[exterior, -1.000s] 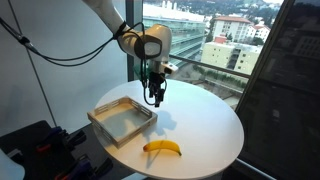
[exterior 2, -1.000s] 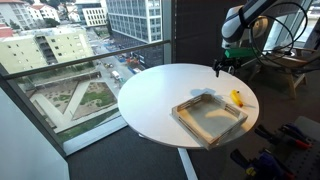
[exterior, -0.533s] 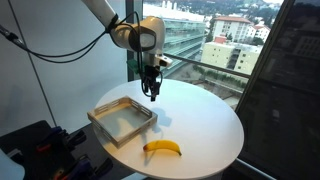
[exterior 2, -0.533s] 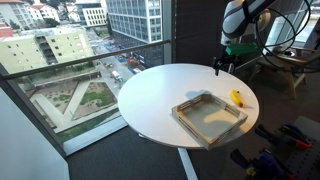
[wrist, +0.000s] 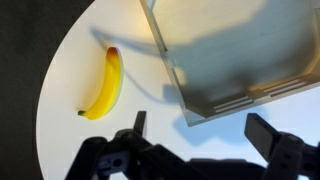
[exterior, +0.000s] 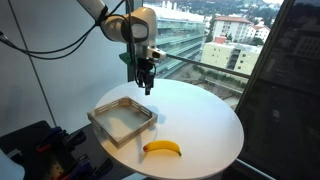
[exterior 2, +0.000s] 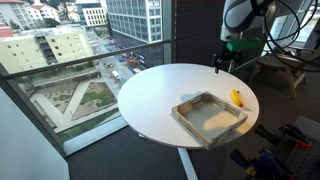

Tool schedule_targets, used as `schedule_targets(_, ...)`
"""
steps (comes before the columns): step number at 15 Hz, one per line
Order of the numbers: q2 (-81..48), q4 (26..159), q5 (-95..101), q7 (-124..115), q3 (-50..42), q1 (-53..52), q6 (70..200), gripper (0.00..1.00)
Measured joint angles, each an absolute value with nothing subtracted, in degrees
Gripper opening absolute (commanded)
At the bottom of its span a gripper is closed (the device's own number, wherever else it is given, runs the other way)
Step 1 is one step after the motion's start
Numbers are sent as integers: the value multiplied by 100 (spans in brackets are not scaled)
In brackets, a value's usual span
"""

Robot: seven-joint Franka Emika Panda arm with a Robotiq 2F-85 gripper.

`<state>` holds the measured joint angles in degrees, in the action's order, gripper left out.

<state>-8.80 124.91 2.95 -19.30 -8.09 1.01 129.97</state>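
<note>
The shallow grey wooden tray (wrist: 240, 97) is running off the wrist view's top and right edges. The black two-finger gripper (wrist: 197, 122) is getting cropped at the bottom. In an exterior view, the yellow banana (exterior 2: 237, 97) by the counter's edge is showing too small for detail.

Gripper (wrist: 198, 122) jaws spread wide; tray (wrist: 240, 50) corner seen between them. Banana (wrist: 103, 83) flat on white table (wrist: 62, 135), near tray side wall, not touching.

Round white table (exterior: 203, 118); city buildings (exterior 2: 128, 18) outside beyond it; black gear (exterior: 30, 142) low beside table.
</note>
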Motion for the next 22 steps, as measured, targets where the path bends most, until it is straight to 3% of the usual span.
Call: schedule_targets(22,743,13227,308,-2031,-175,69,12276,100)
